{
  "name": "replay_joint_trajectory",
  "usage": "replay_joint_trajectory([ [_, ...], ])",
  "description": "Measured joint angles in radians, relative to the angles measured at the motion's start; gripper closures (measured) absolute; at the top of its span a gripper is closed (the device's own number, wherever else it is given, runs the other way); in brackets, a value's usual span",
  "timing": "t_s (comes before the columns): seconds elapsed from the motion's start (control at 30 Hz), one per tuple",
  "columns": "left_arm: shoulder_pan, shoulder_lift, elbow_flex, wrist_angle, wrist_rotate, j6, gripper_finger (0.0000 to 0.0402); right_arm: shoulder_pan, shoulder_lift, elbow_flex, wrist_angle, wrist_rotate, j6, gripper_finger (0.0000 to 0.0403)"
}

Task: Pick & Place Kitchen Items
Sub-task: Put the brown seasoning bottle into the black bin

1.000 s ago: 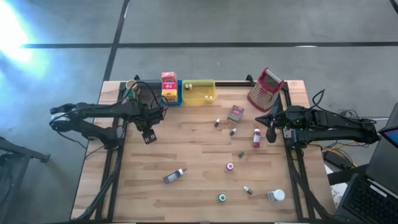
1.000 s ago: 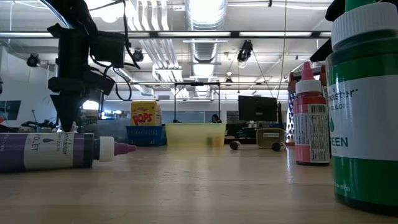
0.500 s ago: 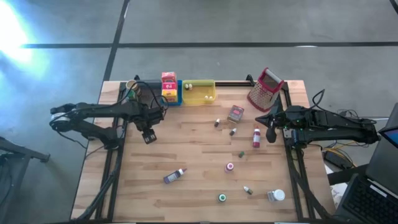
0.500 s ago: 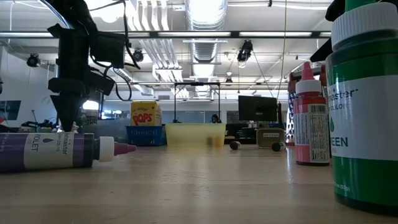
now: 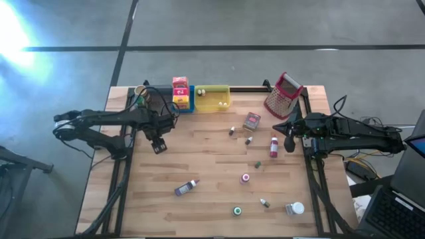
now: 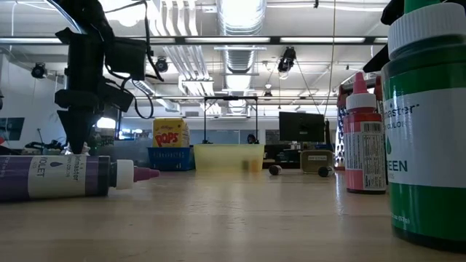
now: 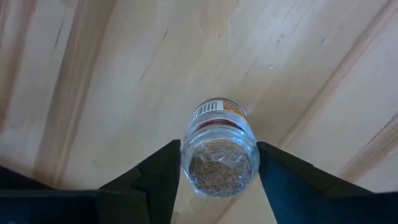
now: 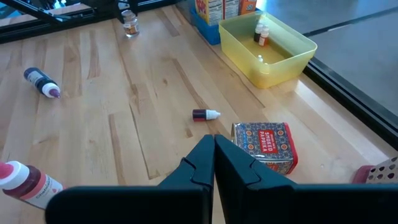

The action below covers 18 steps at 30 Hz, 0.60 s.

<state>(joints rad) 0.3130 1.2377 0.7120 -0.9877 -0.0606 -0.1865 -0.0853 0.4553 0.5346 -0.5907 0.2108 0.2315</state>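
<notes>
My left gripper points down over the left part of the table and is shut on a small glass jar of brown spice. The right wrist view shows this jar upright at table level beneath it. My right gripper waits shut at the right edge, touching nothing. Loose on the wood lie a red bottle, a patterned tin, a purple bottle, a pink-capped jar, a green-capped jar, a white-capped jar and several tiny bottles. My left gripper pinches the jar's upper glass wall between its two fingers, one on each side, coming from above and pointing down. The jar stays upright. I cannot tell whether its base rests on the table or hangs just clear of it.
At the far edge stand a yellow tray holding tiny bottles, a blue tray with red and yellow boxes, and a metal grater with a red handle. Bare wood lies between my left gripper and the purple bottle.
</notes>
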Motion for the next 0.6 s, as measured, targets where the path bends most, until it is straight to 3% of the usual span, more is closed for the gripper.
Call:
replay_joint_trajectory([
  [0.4,0.000,0.000,0.000,-0.025,-0.002,-0.012,0.0133,0.000,0.000,0.000,0.000,0.000,0.000,0.0394],
  [0.6,0.000,0.000,0.000,-0.024,-0.005,-0.012,0.0127,0.000,0.000,0.000,0.000,0.000,0.000,0.0394],
])
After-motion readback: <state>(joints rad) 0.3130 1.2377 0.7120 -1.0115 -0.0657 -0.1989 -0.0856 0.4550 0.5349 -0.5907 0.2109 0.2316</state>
